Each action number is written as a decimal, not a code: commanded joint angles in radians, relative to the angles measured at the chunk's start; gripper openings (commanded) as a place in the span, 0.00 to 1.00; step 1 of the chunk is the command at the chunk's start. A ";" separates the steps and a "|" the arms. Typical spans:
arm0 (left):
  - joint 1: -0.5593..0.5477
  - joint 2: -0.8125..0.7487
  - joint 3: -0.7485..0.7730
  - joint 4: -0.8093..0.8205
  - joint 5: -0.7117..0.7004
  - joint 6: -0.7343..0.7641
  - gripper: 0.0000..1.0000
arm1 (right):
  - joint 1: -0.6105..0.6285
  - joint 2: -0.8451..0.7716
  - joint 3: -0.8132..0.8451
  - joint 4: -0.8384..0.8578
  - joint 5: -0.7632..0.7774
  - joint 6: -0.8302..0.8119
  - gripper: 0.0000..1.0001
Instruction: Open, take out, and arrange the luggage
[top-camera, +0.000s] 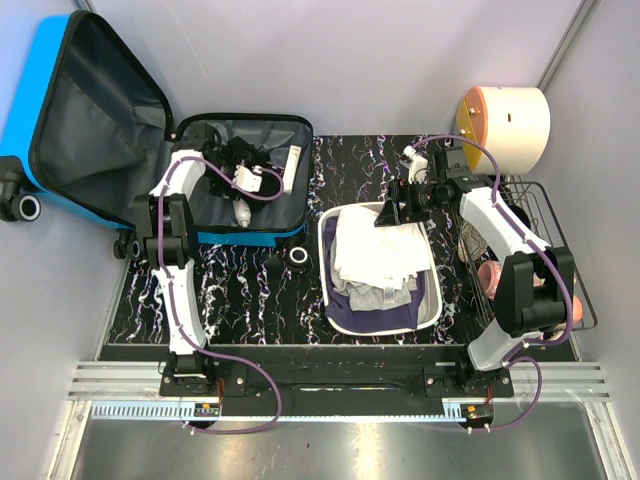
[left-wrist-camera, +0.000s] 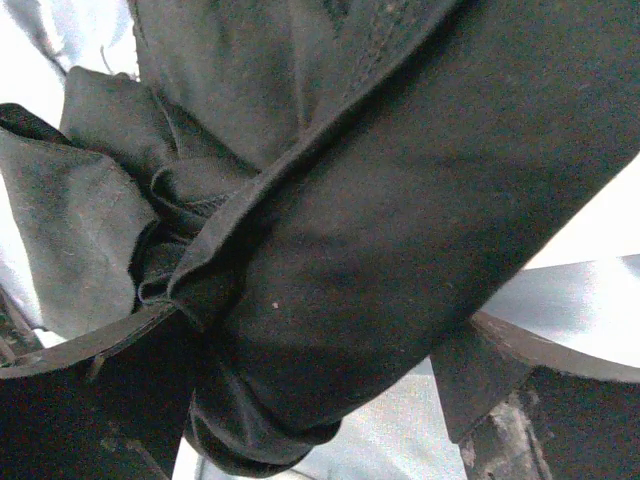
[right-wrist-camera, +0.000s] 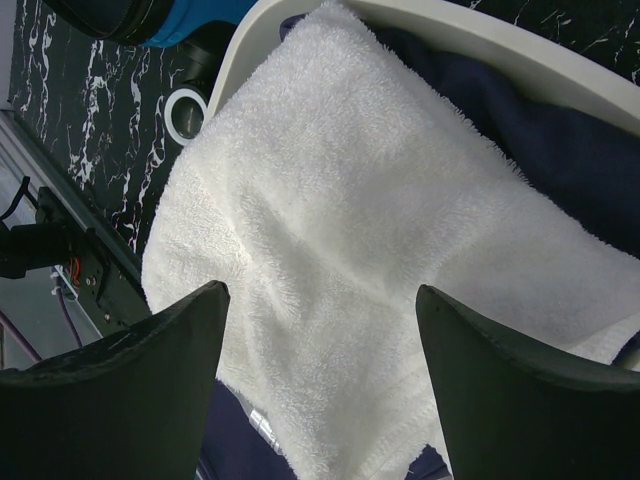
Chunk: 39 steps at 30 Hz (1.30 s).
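The luggage (top-camera: 40, 90), a bright blue suitcase, lies open at the far left, its lid propped up and its dark lining showing. My left gripper (top-camera: 243, 160) reaches into its base. In the left wrist view the jaws (left-wrist-camera: 325, 330) stand wide around a bunched black cloth (left-wrist-camera: 380, 200), which touches the left finger while a gap shows at the right one. My right gripper (top-camera: 392, 212) hovers open (right-wrist-camera: 320, 292) over a white towel (right-wrist-camera: 330, 180) in the white basin (top-camera: 325, 250), holding nothing. A blue corner of the luggage (right-wrist-camera: 195, 20) shows in the right wrist view.
Navy cloth (top-camera: 360, 315) lies under the towel in the basin. A white-rimmed suitcase wheel (top-camera: 298, 258) sits between the suitcase and the basin. White bottles (top-camera: 292, 165) lie in the suitcase base. A wire rack (top-camera: 560, 200) and a cream drum (top-camera: 505, 125) stand at the right.
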<state>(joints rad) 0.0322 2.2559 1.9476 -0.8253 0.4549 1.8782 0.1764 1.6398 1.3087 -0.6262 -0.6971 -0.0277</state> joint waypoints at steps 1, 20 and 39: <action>-0.003 0.024 0.080 0.057 -0.004 0.042 0.84 | -0.003 0.002 0.047 -0.006 0.004 -0.014 0.85; -0.028 -0.162 0.270 -0.150 0.027 -0.316 0.00 | -0.006 -0.044 0.037 -0.003 -0.022 -0.032 0.86; -0.039 -0.317 0.212 -0.706 0.466 -1.594 0.00 | -0.025 -0.156 -0.048 0.016 -0.073 -0.009 0.86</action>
<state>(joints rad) -0.0731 2.0201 2.2158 -1.3159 0.5583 0.5690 0.1570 1.5295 1.2816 -0.6319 -0.7280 -0.0402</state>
